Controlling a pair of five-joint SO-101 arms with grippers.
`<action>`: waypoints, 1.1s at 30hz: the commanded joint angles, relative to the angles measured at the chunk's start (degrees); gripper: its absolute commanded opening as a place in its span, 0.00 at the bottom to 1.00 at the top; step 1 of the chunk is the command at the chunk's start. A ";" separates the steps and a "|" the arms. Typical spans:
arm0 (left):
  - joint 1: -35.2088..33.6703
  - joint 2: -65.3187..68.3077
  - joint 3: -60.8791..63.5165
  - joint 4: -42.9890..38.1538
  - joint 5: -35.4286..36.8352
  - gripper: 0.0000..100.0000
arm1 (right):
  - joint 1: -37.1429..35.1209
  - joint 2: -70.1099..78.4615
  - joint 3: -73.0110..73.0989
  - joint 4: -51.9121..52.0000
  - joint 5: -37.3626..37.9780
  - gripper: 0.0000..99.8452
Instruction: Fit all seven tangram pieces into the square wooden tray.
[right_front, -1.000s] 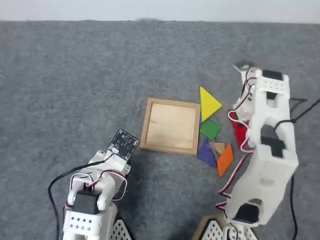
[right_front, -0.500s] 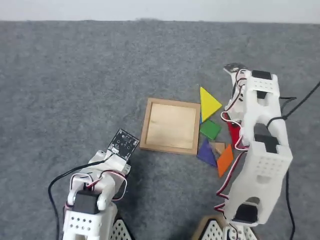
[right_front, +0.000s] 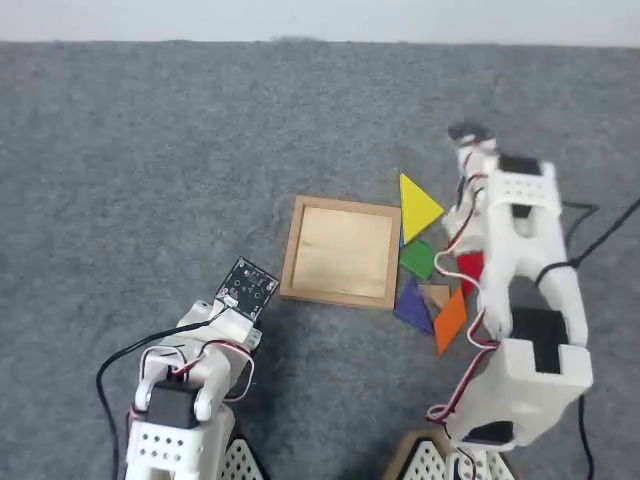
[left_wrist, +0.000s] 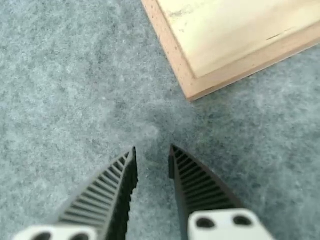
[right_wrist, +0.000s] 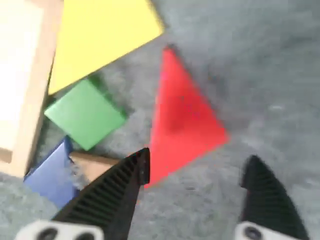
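Smooth wooden tray (right_front: 293, 252), fuzzy grey carpet (right_front: 150, 150)

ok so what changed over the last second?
The right arm swung toward the pieces and now covers more of the red triangle. Its open pincer hangs over that triangle. Nothing was taken hold of or let go. The left arm, tray, yellow triangle and green square kept their places.

Tangram pieces (right_front: 420, 258) crowd the tray's (right_front: 291, 250) right side; open carpet (right_front: 150, 180) borders its left.
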 joint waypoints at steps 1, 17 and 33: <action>-0.35 -0.62 -0.66 -0.09 -0.53 0.10 | -0.40 -1.89 3.16 -5.67 -0.62 0.38; -0.35 -0.62 -0.66 -0.09 -0.53 0.10 | 2.59 17.80 -14.86 -0.13 -1.41 0.21; -0.35 -0.62 -0.66 -0.09 -0.53 0.10 | -0.40 2.59 -14.77 4.70 -5.45 0.20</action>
